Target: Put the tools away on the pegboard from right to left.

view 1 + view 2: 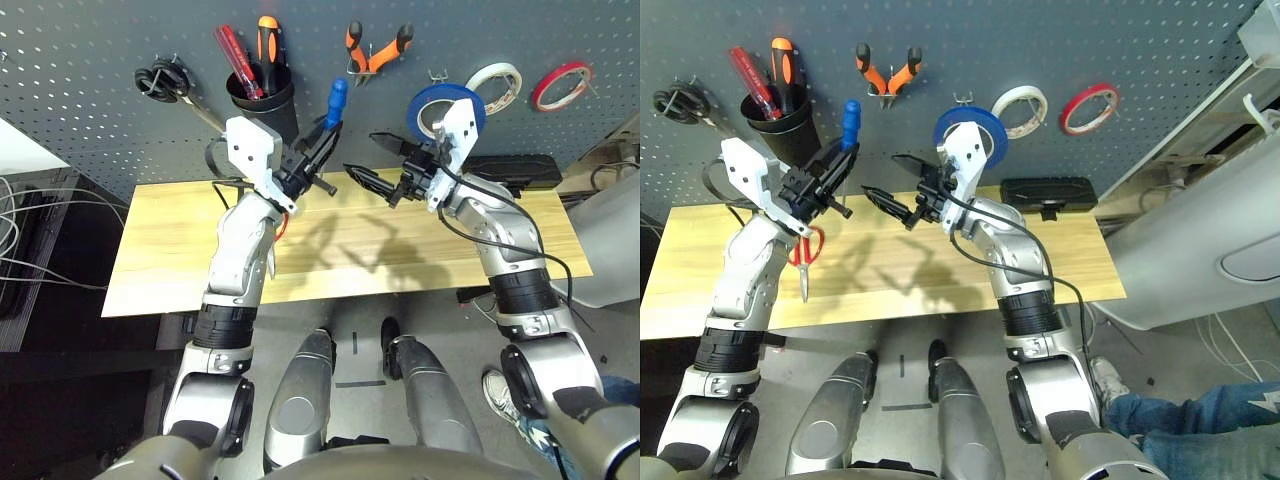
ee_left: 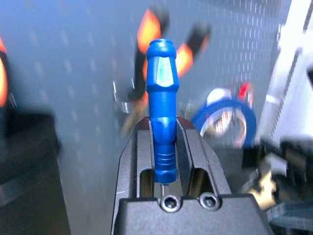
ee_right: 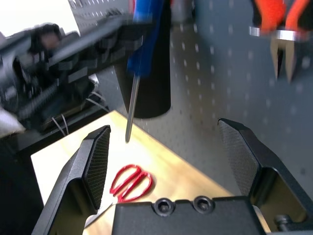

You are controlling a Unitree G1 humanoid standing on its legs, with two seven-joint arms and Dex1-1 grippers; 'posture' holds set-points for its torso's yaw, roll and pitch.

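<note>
Left gripper (image 1: 318, 160) clamps the small blue-handled screwdriver (image 1: 335, 102) by its handle, shaft pointing down, in front of the pegboard (image 1: 90, 80). Right gripper (image 1: 385, 165) stands wide apart, holding nothing. Red-handled scissors (image 1: 806, 252) lie on the wooden table (image 1: 160, 250), at 6 o'clock from the left gripper. Orange-and-black-handled pliers (image 1: 377, 48) hang at 1 o'clock from the screwdriver; blue tape roll (image 1: 440, 105) hangs at 3 o'clock
</note>
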